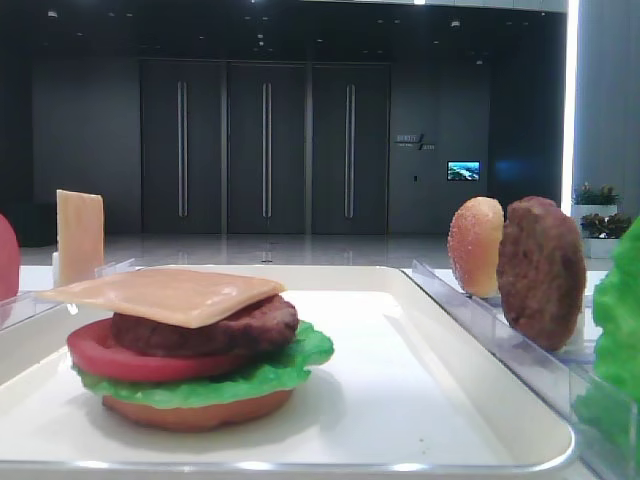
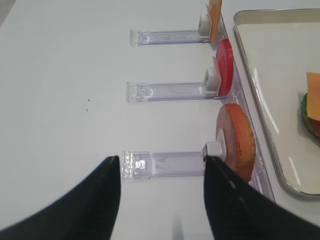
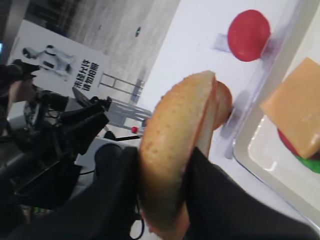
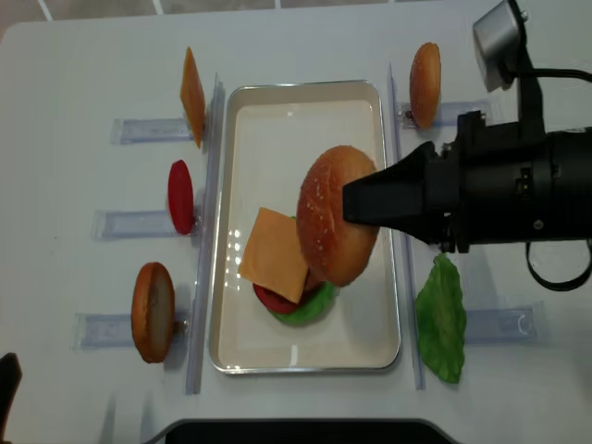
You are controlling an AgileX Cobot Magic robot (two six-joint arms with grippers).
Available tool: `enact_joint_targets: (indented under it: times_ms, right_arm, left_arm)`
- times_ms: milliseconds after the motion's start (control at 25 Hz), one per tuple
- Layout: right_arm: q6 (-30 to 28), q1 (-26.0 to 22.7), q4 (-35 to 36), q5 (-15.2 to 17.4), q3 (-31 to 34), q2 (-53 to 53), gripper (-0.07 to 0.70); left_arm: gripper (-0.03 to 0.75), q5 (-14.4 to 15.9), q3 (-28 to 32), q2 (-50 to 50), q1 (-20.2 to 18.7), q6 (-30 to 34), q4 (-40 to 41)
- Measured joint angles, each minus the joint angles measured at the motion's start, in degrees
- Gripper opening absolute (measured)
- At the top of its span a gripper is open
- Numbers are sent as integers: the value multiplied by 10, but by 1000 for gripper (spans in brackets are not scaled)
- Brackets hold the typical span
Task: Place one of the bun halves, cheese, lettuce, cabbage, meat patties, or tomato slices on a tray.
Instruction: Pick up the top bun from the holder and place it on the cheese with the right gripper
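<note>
On the tray (image 4: 379, 222) a stack is already built: bun base, lettuce (image 1: 290, 365), tomato slice (image 1: 110, 355), meat patty (image 1: 215, 325) and cheese (image 4: 273, 254) on top. The seeded bun top (image 4: 333, 227) is clamped on edge in the right gripper (image 4: 356, 208) and held above the stack, not yet set down. Lowering and release are judged to be left. The left gripper (image 2: 162, 172) is seen open over the left racks.

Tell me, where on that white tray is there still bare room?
The tray is bare in its far half, beyond the cheese, and in a strip along its right rim. The burger stack crowds the near half, with the right gripper's bun top overhead.
</note>
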Motion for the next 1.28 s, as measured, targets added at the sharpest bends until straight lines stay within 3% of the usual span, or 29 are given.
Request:
enact_joint_targets:
  times_ms: [160,280,480,840,1280]
  right_arm:
    - [-103,0,97,48,3,69,213]
    - [-159,0,139,60,3,110,213]
    - [-204,4,163,79,4,166,213]
    - [-243,52,165,45,7,213,213]
    - [-259,62,166,30,-8,275,213]
  left_arm:
    - [408,0,0,0,0,0,0]
    - [408,0,0,0,0,0,0]
    - [408,0,0,0,0,0,0]
    - [408,0,0,0,0,0,0]
    - [408,0,0,0,0,0,0]
